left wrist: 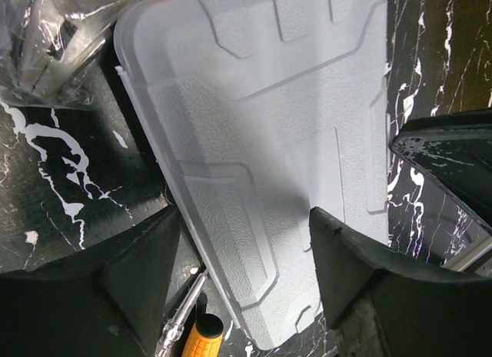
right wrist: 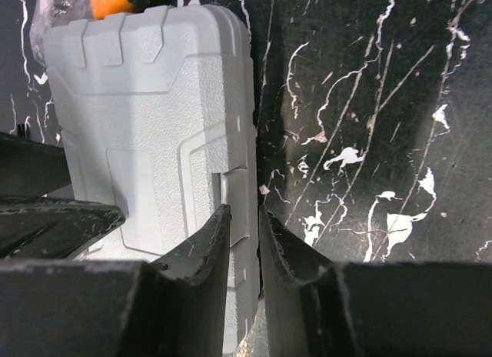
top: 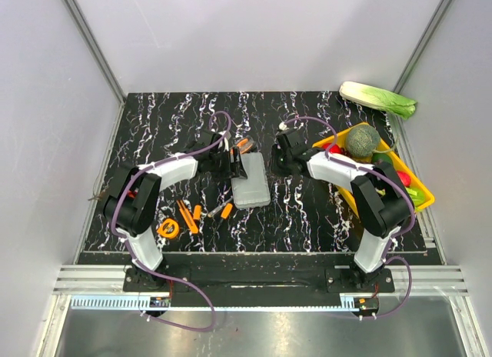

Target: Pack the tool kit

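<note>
The grey tool case lies closed and flat mid-table. My left gripper is open at its far left side; in the left wrist view one finger is beside the case and the other is over it. My right gripper has its jaws almost together at the latch on the case's right edge. Orange tools lie loose at the left: a tape measure and screwdrivers, one also in the left wrist view. Bagged orange pliers lie behind the case.
A yellow tray of vegetables stands at the right beside my right arm. A long cabbage lies at the back right. The black marbled mat ends at a metal rail in front. Grey walls close in the sides.
</note>
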{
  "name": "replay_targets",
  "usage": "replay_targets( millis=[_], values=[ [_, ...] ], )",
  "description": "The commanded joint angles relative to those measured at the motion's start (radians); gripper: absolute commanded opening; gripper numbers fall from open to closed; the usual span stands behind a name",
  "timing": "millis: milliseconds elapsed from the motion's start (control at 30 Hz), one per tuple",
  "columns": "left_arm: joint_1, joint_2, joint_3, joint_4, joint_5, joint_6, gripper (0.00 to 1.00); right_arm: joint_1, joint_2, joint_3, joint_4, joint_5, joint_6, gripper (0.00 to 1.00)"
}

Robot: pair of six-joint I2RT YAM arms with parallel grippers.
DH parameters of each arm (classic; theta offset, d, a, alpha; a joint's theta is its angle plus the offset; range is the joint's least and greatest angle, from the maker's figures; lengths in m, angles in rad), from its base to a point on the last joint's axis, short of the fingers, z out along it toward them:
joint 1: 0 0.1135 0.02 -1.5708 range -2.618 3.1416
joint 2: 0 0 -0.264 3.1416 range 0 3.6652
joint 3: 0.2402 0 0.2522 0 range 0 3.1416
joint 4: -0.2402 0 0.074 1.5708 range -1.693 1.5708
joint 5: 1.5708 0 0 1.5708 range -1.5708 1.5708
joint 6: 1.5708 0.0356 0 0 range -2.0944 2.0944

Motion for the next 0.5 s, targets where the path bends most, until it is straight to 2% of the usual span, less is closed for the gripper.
replay_targets(
  millis=[0,200,333,467],
  values=[
    [0.000,0.017,-0.010,0.004,0.022,0.008,0.68,-0.003,-0.019,-0.003,0.039,-0.036,-0.007,0.28],
    [0.000,0.020,-0.013,-0.003,0.013,0.000,0.58,-0.003,-0.010,-0.010,0.051,-0.049,-0.001,0.27],
    [0.000,0.026,-0.010,-0.012,0.001,-0.005,0.56,-0.003,0.021,-0.010,0.042,-0.053,-0.001,0.27],
    [0.000,0.039,-0.008,-0.032,0.001,-0.032,0.50,-0.002,0.041,-0.019,0.007,-0.031,0.008,0.24]
  ],
)
